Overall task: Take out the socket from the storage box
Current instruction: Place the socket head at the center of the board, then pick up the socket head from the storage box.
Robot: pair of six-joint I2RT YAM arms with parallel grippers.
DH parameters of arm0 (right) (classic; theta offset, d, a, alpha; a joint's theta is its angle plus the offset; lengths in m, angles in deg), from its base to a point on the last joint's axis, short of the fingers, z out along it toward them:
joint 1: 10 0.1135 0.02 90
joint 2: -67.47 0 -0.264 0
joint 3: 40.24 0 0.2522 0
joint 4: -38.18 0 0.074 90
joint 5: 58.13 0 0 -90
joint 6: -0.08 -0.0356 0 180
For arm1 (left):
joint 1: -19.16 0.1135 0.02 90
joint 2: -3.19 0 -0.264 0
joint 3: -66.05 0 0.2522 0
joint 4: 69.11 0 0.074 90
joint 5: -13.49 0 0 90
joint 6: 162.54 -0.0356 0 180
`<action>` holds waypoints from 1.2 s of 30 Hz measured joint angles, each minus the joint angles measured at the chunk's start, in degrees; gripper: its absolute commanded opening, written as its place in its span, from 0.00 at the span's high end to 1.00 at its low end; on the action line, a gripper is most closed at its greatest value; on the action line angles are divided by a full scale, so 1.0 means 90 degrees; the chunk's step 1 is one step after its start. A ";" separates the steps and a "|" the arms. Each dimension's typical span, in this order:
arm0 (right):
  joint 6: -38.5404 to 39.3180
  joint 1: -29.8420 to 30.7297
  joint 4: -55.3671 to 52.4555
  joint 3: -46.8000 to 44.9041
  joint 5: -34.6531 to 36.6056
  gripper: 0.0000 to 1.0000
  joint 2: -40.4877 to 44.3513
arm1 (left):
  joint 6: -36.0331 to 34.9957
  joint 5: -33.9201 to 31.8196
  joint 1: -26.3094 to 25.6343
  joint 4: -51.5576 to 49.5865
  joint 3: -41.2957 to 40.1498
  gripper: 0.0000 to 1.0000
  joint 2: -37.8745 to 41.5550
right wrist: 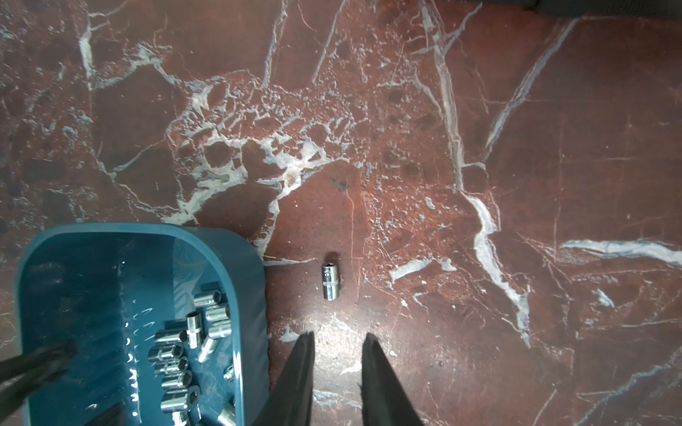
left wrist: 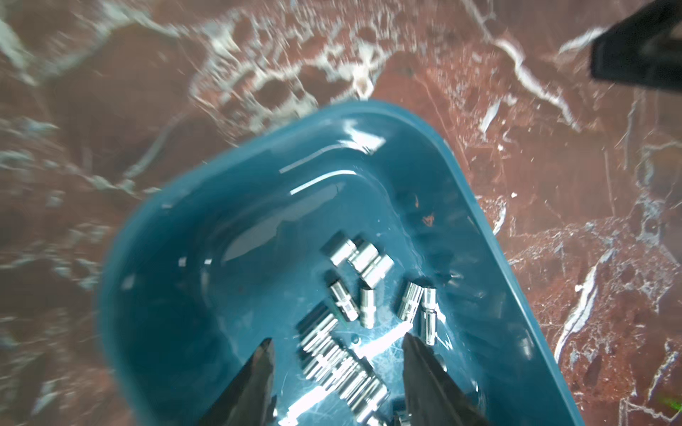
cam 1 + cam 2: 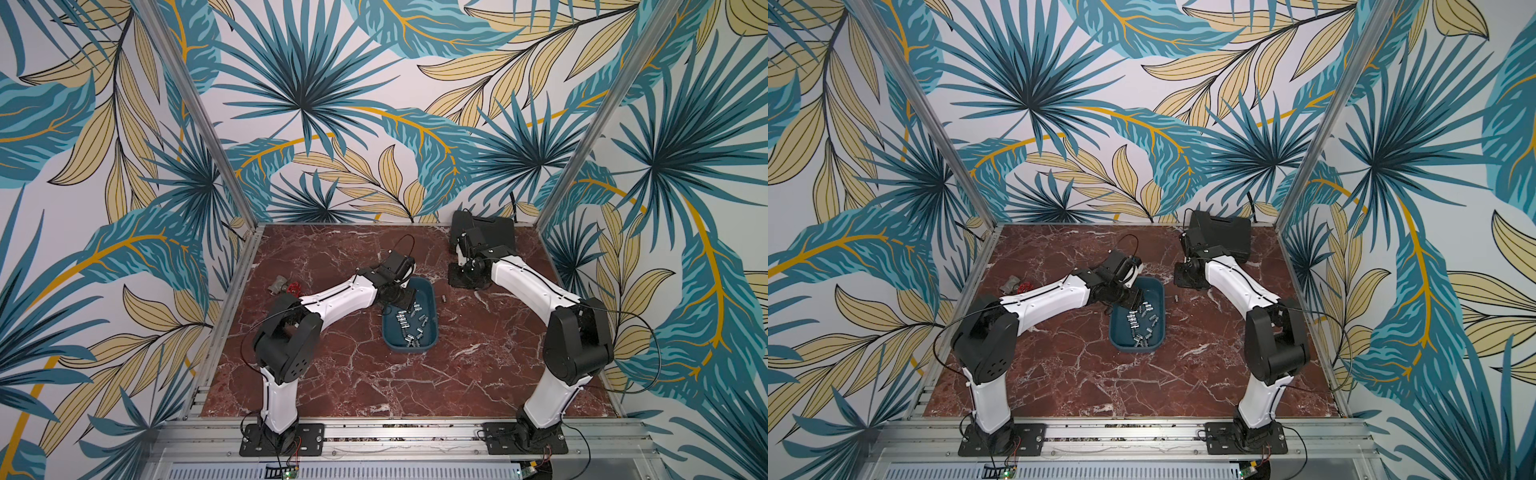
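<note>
Inside the storage box [image 2: 228,206], a row of sockets [image 2: 339,365] lies between the parted, empty jaws of the left tool [image 2: 336,338].

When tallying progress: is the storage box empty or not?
Not empty: many sockets lie inside the storage box; one socket lies outside beside it.

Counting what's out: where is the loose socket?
In both top views the socket lies on the table just off the storage box's wall on the right arm's side, ahead of the right pincer.
</note>
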 measured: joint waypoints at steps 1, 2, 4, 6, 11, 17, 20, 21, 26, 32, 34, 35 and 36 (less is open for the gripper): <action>0.0000 -0.0012 0.0002 -0.0027 -0.0002 0.75 0.0007 | 0.0027 0.0002 -0.0036 -0.0049 0.0044 0.46 -0.0085; 0.0000 -0.0019 0.0010 -0.0053 0.0000 0.75 0.0012 | 0.0053 0.0002 -0.0066 -0.0066 0.0075 0.46 -0.0163; -0.0002 -0.0036 0.0012 -0.0107 -0.0002 0.75 0.0034 | 0.0124 0.0005 -0.0107 -0.0121 0.0136 0.48 -0.0287; 0.0000 -0.0056 0.0012 -0.0141 -0.0005 0.75 0.0049 | 0.0187 0.0002 -0.0117 -0.0177 0.0143 0.50 -0.0342; -0.0002 -0.0100 0.0024 -0.0202 -0.0024 0.75 0.0083 | 0.0282 -0.0007 -0.0141 -0.0301 0.0231 0.56 -0.0449; -0.0005 -0.0107 0.0063 -0.0270 -0.0066 0.75 0.0083 | 0.0328 -0.0078 -0.0180 -0.0335 0.0486 0.59 -0.0716; -0.0007 -0.0109 0.0066 -0.0299 -0.0102 0.75 0.0083 | 0.0328 -0.0075 -0.0202 -0.0357 0.0578 0.61 -0.0850; -0.0007 -0.0114 0.0063 -0.0301 -0.0119 0.75 0.0083 | 0.0328 -0.0075 -0.0206 -0.0372 0.0617 0.61 -0.0891; -0.0007 -0.0124 0.0066 -0.0301 -0.0148 0.75 0.0083 | 0.0340 -0.0151 -0.0226 -0.0384 0.0787 0.66 -0.1137; -0.0024 -0.0141 0.0095 -0.0313 -0.0172 0.75 0.0083 | 0.0355 -0.0311 -0.0228 -0.0427 0.0818 0.71 -0.1214; -0.0027 -0.0141 0.0114 -0.0321 -0.0172 0.75 0.0080 | 0.0357 -0.0364 -0.0228 -0.0432 0.0828 0.73 -0.1229; -0.0027 -0.0141 0.0117 -0.0325 -0.0172 0.75 0.0080 | 0.0357 -0.0393 -0.0228 -0.0444 0.0826 0.74 -0.1241; -0.0027 -0.0143 0.0121 -0.0325 -0.0172 0.75 0.0080 | 0.0362 -0.0420 -0.0228 -0.0457 0.0826 0.75 -0.1258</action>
